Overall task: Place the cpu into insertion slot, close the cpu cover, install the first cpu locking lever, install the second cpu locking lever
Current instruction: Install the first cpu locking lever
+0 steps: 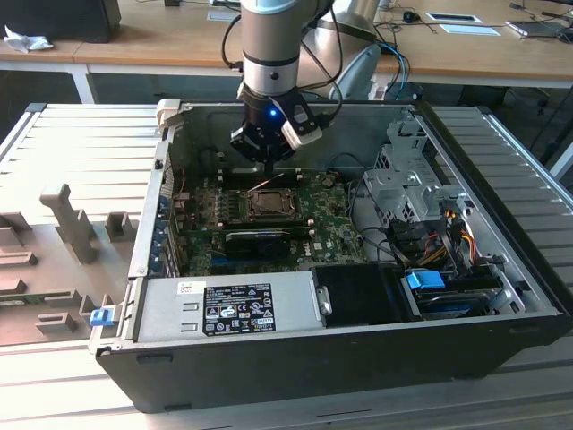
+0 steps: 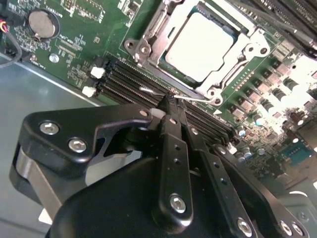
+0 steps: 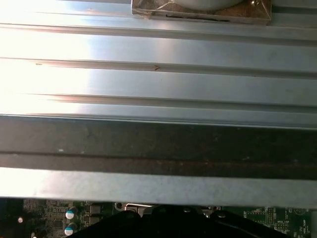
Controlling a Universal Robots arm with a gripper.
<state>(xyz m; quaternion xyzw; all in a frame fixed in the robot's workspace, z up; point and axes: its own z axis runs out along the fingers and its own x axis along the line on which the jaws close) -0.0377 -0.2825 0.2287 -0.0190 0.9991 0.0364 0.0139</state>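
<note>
The gripper (image 2: 171,104) has its 2 fingers (image 2: 174,148) drawn close, almost tip to tip. The tips sit right at a thin wire lever (image 2: 198,99) that runs between the socket (image 2: 214,92) and the rows of black memory slots (image 2: 129,82) (whether the wire is actually pinched between them, I cannot tell). In the exterior view the gripper (image 1: 267,166) hangs low inside the open computer case (image 1: 358,358), just over the green circuit board (image 1: 322,224).

Just past the tips, the chip (image 2: 200,44) lies flat in the socket. Its pale face shows through the window of the cover (image 2: 243,52), which looks folded down over it. So the first 2 steps seem done, and the work in hand is probably 1 of the levers.

To do it well, I would keep the tips on the wire alone and follow its swing down and under its catch, slowly. A springy wire can slip free, and the memory slots lie just beside it.
</note>
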